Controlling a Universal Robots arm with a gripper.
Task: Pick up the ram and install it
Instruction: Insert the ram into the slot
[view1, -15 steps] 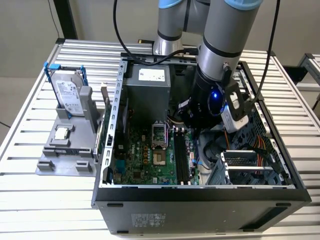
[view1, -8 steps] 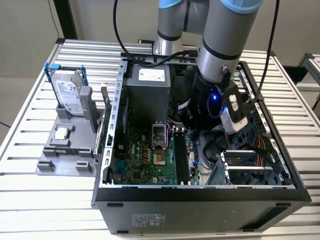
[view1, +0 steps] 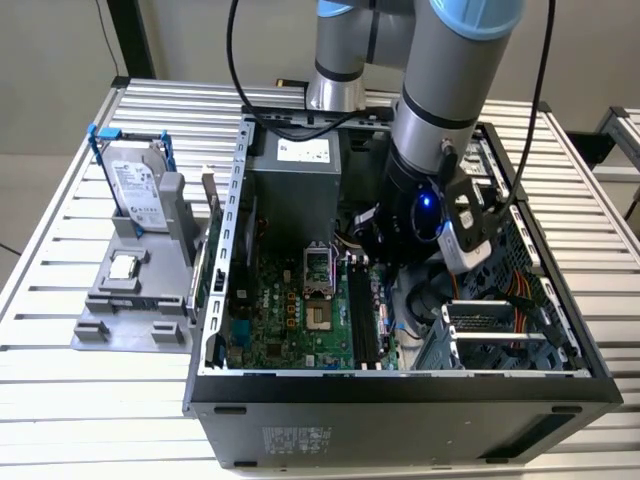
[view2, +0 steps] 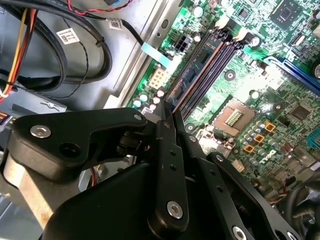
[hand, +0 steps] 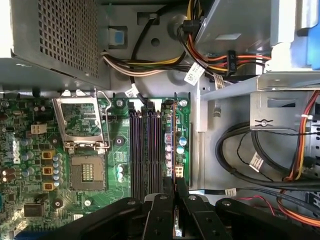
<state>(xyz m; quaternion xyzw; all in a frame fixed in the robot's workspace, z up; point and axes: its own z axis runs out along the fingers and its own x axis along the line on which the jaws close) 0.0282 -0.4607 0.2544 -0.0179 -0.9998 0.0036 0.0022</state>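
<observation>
Open black desktop computer case (view1: 400, 385) on a slatted metal table (view1: 60, 400). Arm reaches down inside it. Black two-finger gripper (hand: 175, 187) closed on the thin dark green-blue ram stick (hand: 174, 145), held edge-on over the black memory slots (hand: 145, 150) of the green motherboard (hand: 30, 150), at the outermost slot. Grey holder (view1: 135, 290) beside the case carries a silver hard drive (view1: 138, 190) and a small square processor chip (view1: 124, 266).

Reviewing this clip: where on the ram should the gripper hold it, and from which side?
Pinch its two flat faces at the upper long edge, coming from above. The ram is held on edge above the motherboard, so its lower edge is free; the gripper appears to clamp it this way.
</observation>
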